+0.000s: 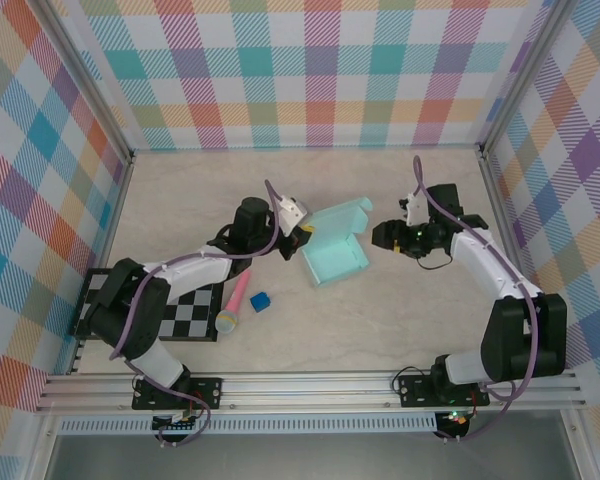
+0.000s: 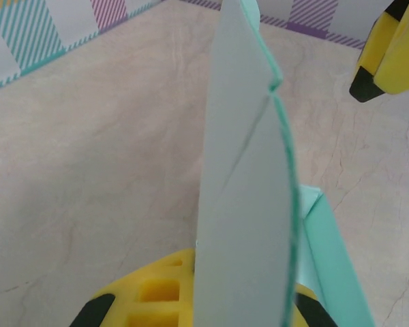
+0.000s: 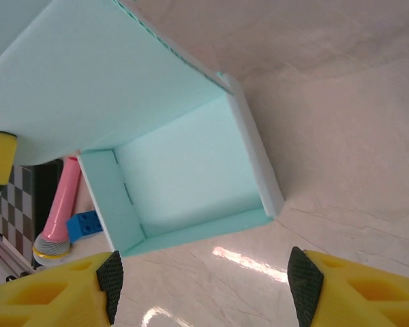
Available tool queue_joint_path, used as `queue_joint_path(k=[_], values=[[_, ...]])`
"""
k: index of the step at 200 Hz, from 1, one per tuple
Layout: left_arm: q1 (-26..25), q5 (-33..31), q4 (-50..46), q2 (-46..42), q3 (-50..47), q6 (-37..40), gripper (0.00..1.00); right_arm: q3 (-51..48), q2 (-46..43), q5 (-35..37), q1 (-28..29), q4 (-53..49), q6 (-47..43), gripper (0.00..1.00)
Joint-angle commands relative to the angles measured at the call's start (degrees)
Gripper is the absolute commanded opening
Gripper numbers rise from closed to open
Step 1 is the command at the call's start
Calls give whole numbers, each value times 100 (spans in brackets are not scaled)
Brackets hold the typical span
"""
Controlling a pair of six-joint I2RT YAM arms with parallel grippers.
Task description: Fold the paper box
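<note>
The paper box sits on the table, between the two grippers. Its mint tray is open upward and its lid flap is raised along the far side. The left arm runs low from its base to the left side of the box. Its white forearm is stretched toward the box and its dark wrist is bent, which brings the left gripper against the left edge of the lid flap. In the left wrist view the flap stands edge-on and rises out of the yellow fingers. They are clamped on the card. The right arm rises from its base on the right of the box, folds at the elbow and slopes back down toward the box, with its wrist turned to face the tray. The right gripper hangs just to the right of the box. Its fingers are spread wide with nothing between them, and in its wrist view the open tray lies just beyond the fingertips, apart from them. A pink microphone and a small dark blue cube lie to the near left of the box, well apart from it.
</note>
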Motion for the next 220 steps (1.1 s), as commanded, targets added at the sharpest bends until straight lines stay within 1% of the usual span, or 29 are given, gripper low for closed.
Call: queue_joint_path(k=[1, 18, 31, 43, 52, 63, 67, 74, 78, 81, 86, 92, 103, 106, 108, 110, 113, 115, 117, 120, 135, 146, 160, 173, 182, 192, 207, 220], values=[[49, 368, 77, 122, 366, 380, 0, -203, -356, 202, -15, 238, -101, 67], [130, 701, -243, 349, 501, 732, 0, -241, -505, 311, -15, 536, -195, 67], [252, 941, -408, 550, 652, 819, 0, -212, -505, 303, -18, 858, -405, 68], [328, 955, -465, 728, 810, 814, 0, -215, -487, 285, -45, 1279, -452, 69], [376, 929, -488, 841, 934, 789, 7, -245, -471, 286, -111, 1659, -260, 70], [421, 845, -433, 945, 1039, 749, 13, -249, -430, 34, -299, 2137, 158, 71], [434, 812, -405, 973, 1060, 743, 15, -243, -418, 34, -376, 2252, 392, 74], [466, 784, -396, 1007, 1108, 748, 19, -204, -384, 64, -526, 2373, 800, 86], [487, 770, -406, 1031, 1138, 749, 25, -191, -373, 48, -609, 2436, 993, 94], [496, 760, -414, 1041, 1161, 745, 27, -189, -365, 29, -657, 2485, 1124, 99], [519, 721, -385, 1058, 1183, 700, 31, -177, -363, -3, -745, 2536, 1335, 100], [557, 679, -311, 1063, 1171, 640, 32, -129, -363, -44, -842, 2541, 1531, 100], [601, 566, -147, 1012, 1089, 524, 38, 83, -323, -206, -956, 2351, 1677, 100], [610, 520, -90, 984, 1057, 486, 42, 163, -300, -234, -972, 2244, 1677, 100], [616, 496, -55, 960, 1029, 454, 47, 242, -286, -243, -977, 2163, 1664, 100], [620, 468, -11, 941, 1004, 425, 55, 305, -267, -253, -981, 2056, 1643, 100], [630, 441, 28, 903, 969, 391, 79, 406, -229, -262, -988, 1895, 1586, 100], [630, 428, 53, 872, 954, 358, 89, 511, -207, -263, -990, 1748, 1540, 100], [637, 418, 69, 848, 937, 339, 96, 615, -177, -269, -995, 1634, 1480, 100], [645, 405, 95, 811, 906, 290, 100, 746, -129, -292, -999, 1427, 1389, 100], [682, 270, 177, 573, 782, -124, 100, 1406, 112, -297, -1000, 527, 917, 100], [692, 158, 175, 344, 684, -505, 100, 1828, 353, -179, -1000, 27, 780, 100], [694, 20, 88, -60, 539, -1118, 100, 2296, 740, 49, -1000, -355, 882, 100], [692, -94, 113, -498, 349, -1777, 100, 2688, 1144, -172, -994, -572, 833, 100], [692, -246, -43, -780, 292, -2317, 100, 2870, 1381, -254, -991, -630, 917, 100], [696, -502, -450, -1040, 344, -2942, 100, 3033, 1599, -340, -991, -632, 1071, 100], [696, -957, -1527, -1259, 605, -4046, 100, 3379, 1997, -605, -950, -767, 1394, 100], [697, -849, -2287, -1241, 826, -4558, 100, 3898, 2464, -885, -829, -1218, 1488, 100]])
